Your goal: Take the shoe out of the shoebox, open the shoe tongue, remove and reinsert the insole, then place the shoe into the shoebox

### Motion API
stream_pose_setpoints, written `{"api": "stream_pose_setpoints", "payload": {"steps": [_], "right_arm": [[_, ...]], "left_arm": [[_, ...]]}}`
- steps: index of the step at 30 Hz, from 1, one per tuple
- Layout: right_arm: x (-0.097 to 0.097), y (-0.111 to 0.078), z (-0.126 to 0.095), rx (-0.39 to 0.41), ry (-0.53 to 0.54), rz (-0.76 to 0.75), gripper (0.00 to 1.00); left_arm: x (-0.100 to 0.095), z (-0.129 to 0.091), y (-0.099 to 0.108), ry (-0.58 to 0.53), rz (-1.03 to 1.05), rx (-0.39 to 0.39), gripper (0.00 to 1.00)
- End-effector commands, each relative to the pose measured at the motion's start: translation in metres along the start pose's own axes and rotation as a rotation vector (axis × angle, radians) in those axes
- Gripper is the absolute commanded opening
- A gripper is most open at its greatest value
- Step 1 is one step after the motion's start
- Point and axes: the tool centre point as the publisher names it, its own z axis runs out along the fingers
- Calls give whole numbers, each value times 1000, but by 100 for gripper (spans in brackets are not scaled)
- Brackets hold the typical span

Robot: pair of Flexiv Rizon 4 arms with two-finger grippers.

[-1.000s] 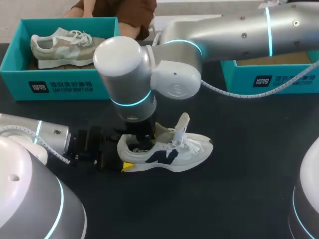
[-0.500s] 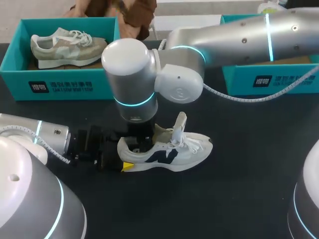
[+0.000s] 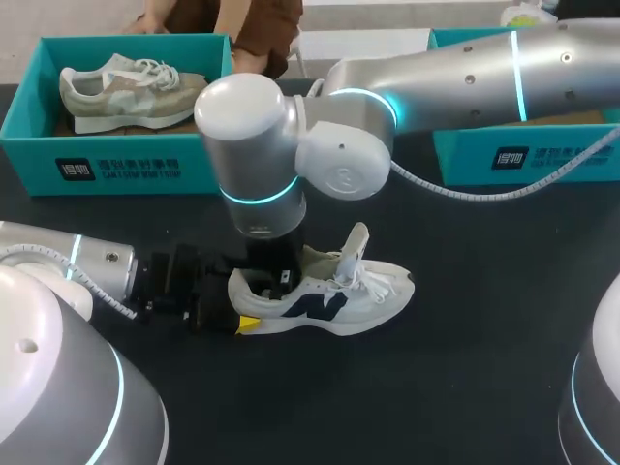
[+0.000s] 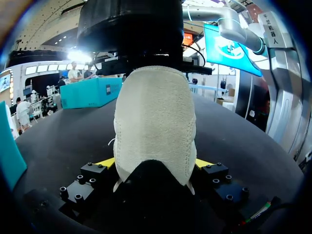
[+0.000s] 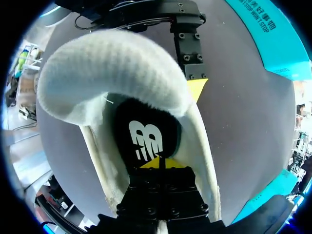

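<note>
- One white low-top sneaker [image 3: 329, 295] with a navy side mark stands on its sole near the middle of the black surface [image 3: 484, 339]. Its toe points right and its cream tongue [image 3: 354, 242] is pulled upright.
- The left jaws clamp the heel from both sides. The left wrist view shows a yellow fingertip [image 4: 105, 162] against each flank of the pale suede heel [image 4: 155, 122].
- The right jaws drop straight down into the shoe's opening, and in the head view the wrist housing hides their tips.
- Only the right wrist view shows those tips [image 5: 150, 164]. They are narrow, pressed together, and sit at the black insole with a white logo [image 5: 146, 134]. I cannot tell whether they pinch it.
- Bare surface lies ahead of the toe and along the sneaker's near side. The left arm [image 3: 87, 266] crowds the heel end.
- A teal cardboard shoebox [image 3: 116, 160] at the far left, well apart, holds a beige sneaker [image 3: 131, 87].
- A second teal shoebox [image 3: 523, 155] sits at the far right. The right arm [image 3: 436, 77] crosses over it, so its inside is mostly hidden.
</note>
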Motion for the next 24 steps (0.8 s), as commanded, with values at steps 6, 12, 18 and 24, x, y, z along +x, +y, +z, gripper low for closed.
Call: {"api": "stream_pose_setpoints", "payload": {"steps": [6, 12, 18, 24], "right_arm": [[3, -23, -34, 6, -101, 42, 0], [1, -33, -53, 15, -153, 57, 0], [-2, -41, -65, 5, -189, 86, 0], [-12, -25, -76, -29, -214, 38, 0]], "left_arm": [[2, 4, 4, 0, -1, -3, 0], [2, 4, 4, 0, -1, -3, 0], [2, 4, 4, 0, -1, -3, 0], [2, 4, 4, 0, -1, -3, 0]]}}
